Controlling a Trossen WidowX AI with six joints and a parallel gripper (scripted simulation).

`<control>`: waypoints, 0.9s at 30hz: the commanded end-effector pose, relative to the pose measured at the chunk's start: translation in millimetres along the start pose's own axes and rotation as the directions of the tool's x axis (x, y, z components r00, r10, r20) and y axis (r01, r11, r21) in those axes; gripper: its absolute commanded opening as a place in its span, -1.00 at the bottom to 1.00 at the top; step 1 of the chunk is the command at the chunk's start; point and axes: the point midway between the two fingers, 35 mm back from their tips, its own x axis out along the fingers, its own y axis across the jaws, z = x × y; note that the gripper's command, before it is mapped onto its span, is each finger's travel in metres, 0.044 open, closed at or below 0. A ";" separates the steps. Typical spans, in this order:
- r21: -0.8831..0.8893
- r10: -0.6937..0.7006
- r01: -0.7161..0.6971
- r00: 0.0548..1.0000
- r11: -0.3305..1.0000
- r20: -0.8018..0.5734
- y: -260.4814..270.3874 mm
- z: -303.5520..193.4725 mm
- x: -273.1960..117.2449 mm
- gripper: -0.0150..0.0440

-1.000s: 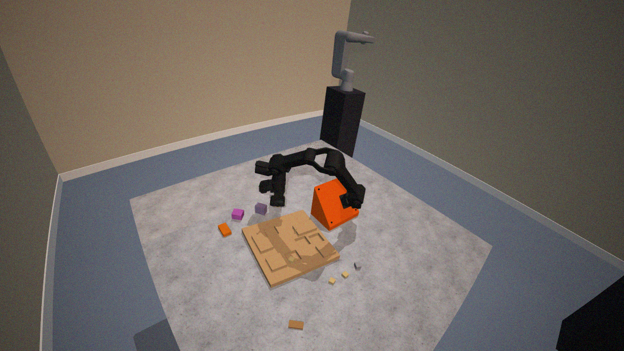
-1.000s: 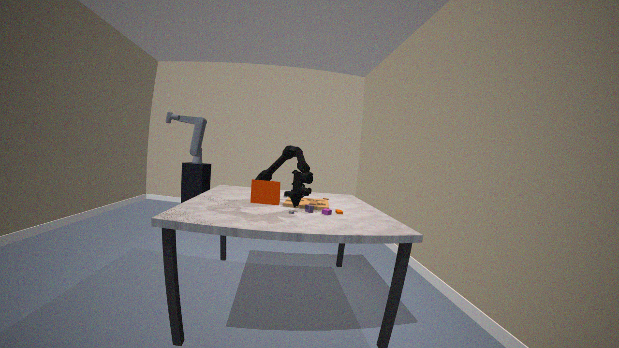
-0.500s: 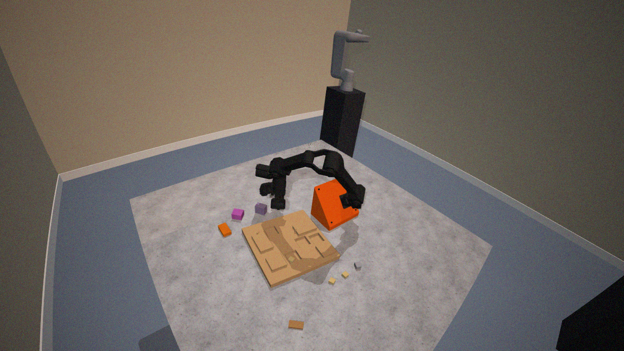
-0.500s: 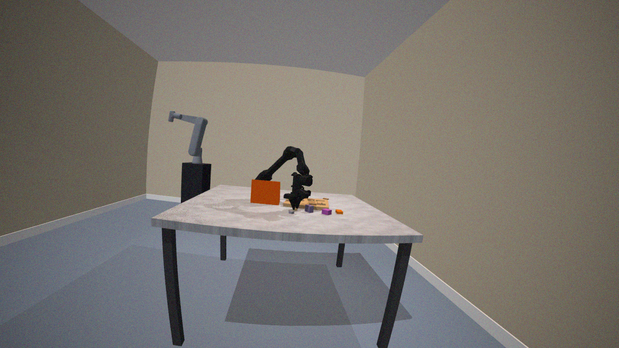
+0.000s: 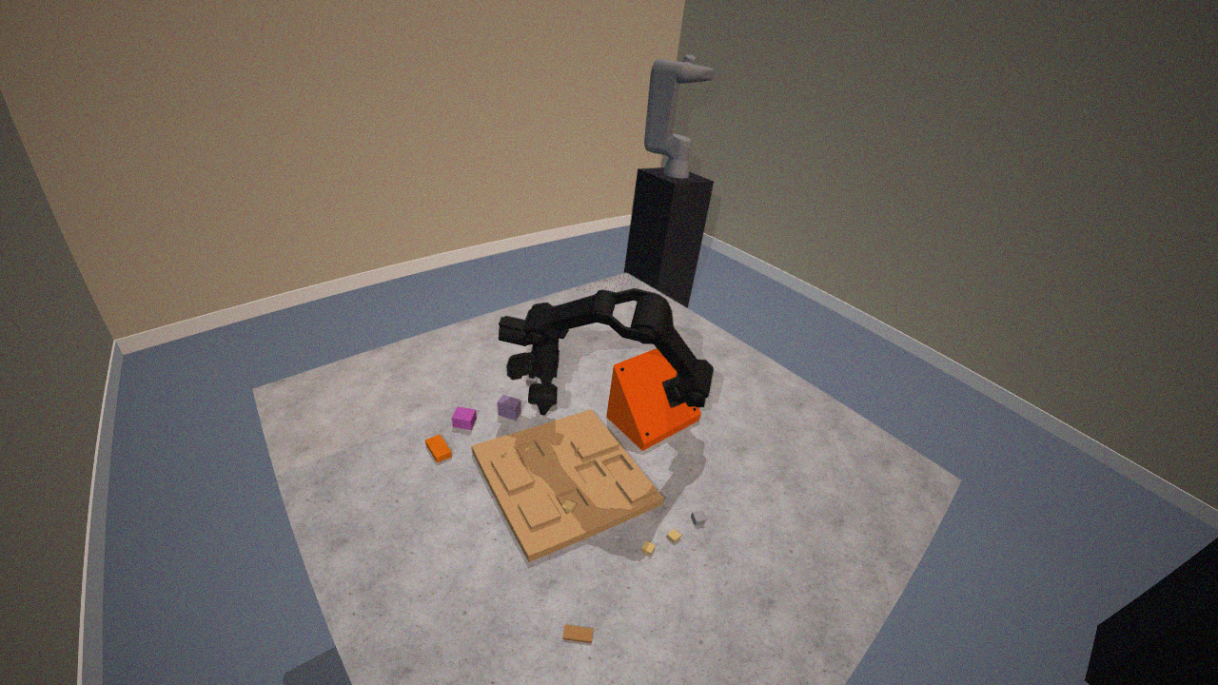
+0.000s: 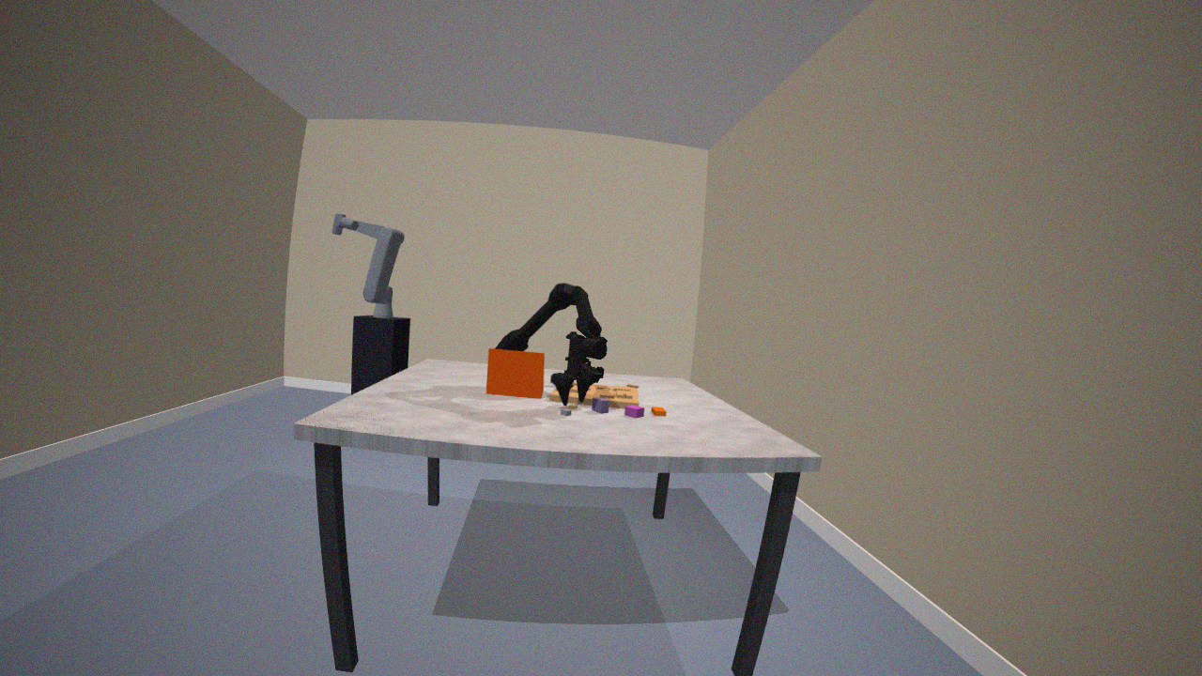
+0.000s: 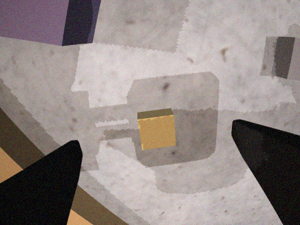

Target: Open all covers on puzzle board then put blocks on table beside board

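Observation:
My gripper point(image 5: 543, 412) point(image 6: 574, 403) point(image 7: 157, 138) is open, low over the table beyond the board's far edge. A yellow block point(image 7: 158, 134) lies on the table between its spread fingers, touching neither; the top and exterior views do not show it clearly. The wooden puzzle board point(image 5: 529, 546) point(image 6: 624, 402) point(image 7: 7, 163) has several raised covers, including a long slab point(image 5: 512, 473) and a square one point(image 5: 539, 511). Several recesses show beside the covers. A small yellow block point(image 5: 568, 506) shows at a recess; whether it sits inside is unclear. Two yellow blocks point(image 5: 649, 547) point(image 5: 674, 536) lie on the table beside the board.
A purple block point(image 5: 508, 407) point(image 6: 600, 405) point(image 7: 34, 22), magenta block point(image 5: 463, 418) point(image 6: 634, 410) and orange block point(image 5: 438, 448) point(image 6: 658, 410) lie beyond the board. A grey block point(image 5: 697, 518) lies right, a brown piece point(image 5: 578, 634) in front. An orange wedge point(image 5: 638, 404) point(image 6: 515, 373) stands by the arm.

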 end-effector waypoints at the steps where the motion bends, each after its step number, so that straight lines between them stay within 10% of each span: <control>1: -0.005 -0.005 0.005 1.000 1.000 0.009 -0.5 2.8 -14.7 1.00; 20: -0.001 -0.003 0.003 1.000 1.000 0.007 -0.7 -0.6 -67.7 1.00; 27: 0.032 -0.013 0.013 1.000 0.999 0.013 16.9 4.0 -70.5 0.38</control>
